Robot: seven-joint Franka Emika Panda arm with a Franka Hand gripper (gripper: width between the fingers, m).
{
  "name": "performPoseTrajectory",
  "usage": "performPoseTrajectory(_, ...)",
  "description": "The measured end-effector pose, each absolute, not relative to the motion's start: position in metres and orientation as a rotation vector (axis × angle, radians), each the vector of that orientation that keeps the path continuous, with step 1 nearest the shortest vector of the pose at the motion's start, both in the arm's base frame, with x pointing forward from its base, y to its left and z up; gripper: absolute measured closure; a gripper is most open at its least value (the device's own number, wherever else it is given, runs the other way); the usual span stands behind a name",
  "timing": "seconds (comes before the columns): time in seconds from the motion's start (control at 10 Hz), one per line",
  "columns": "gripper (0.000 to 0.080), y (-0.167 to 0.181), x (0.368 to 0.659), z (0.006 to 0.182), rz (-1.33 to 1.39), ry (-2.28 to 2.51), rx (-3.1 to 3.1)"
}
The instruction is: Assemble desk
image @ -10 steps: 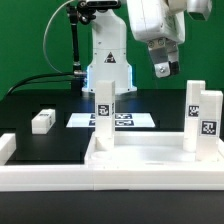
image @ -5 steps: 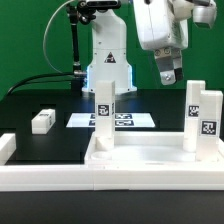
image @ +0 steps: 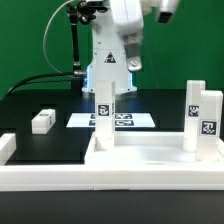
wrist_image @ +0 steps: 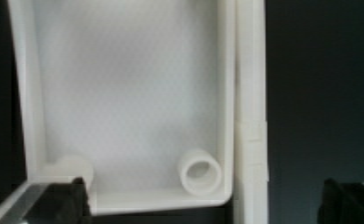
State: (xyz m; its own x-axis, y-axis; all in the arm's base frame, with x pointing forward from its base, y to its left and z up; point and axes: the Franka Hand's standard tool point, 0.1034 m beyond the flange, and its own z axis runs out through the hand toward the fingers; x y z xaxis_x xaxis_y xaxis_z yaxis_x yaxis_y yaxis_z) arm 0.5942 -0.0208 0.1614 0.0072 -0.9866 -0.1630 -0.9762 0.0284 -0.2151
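The white desk tabletop (image: 150, 158) lies rim-up at the front, against the white barrier wall. One tagged leg post (image: 103, 112) stands upright at its left back corner. Two more posts (image: 203, 120) stand close together at the exterior view's right. A fourth leg (image: 42, 121) lies loose on the black table at the left. My gripper (image: 133, 64) hangs high above the middle of the scene, open and empty. In the wrist view the tabletop (wrist_image: 126, 90) fills the left and middle of the picture, with a round socket (wrist_image: 200, 172) showing between my spread fingers (wrist_image: 205, 205).
The marker board (image: 132, 121) lies flat behind the tabletop, in front of the robot base (image: 108, 65). The long white barrier wall (image: 60, 180) runs along the front edge. A black cable curves at the back left.
The arm has swung to the exterior view's left, from above the right posts to above the middle. Nothing else has moved.
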Motion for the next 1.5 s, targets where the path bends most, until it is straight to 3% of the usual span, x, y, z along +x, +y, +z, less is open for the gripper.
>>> performPoseTrajectory(0.6,0.0151,-0.033,0.59,0.16,-0.151,1.572,-2.418)
performPoseTrajectory(0.9,0.0151,-0.08,0.556,0.155,-0.217,1.138,-2.679)
performPoseTrajectory(1.2,0.0151,-0.144,0.506,0.132,-0.238,0.722,-2.866)
performPoseTrajectory(1.5,0.0151,-0.152,0.501,0.128,-0.246,0.415,-2.957)
